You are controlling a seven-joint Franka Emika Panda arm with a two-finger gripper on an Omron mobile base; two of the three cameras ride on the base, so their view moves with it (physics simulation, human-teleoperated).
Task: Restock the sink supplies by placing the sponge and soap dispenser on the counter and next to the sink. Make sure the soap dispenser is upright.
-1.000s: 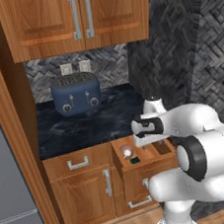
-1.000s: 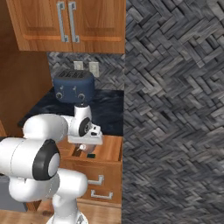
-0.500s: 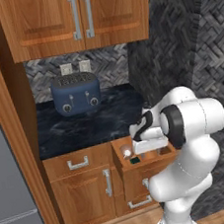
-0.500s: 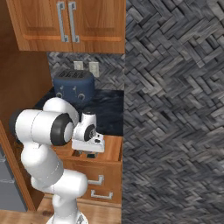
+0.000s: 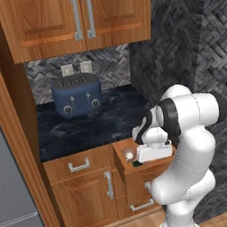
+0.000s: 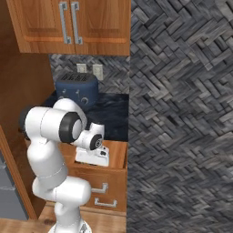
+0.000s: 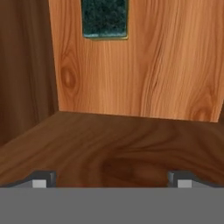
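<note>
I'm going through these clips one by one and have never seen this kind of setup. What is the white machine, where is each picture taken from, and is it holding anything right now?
The white machine is a jointed robot arm on a drivable base in a computer-rendered kitchen. Two pictures come from cameras riding on the base, behind the arm to its left and right; the third looks along the hand itself.

The arm is bent down over an open wooden drawer below the dark blue-black marbled stone counter. A navy blue toaster stands at the back of that counter.

In the hand picture, the pincer is open, with nothing between its two dark tips. Ahead of it on the drawer's wooden floor lies the small flat dark green sponge, untouched. A small white rounded thing also sits in the drawer; I cannot tell what it is.
</note>
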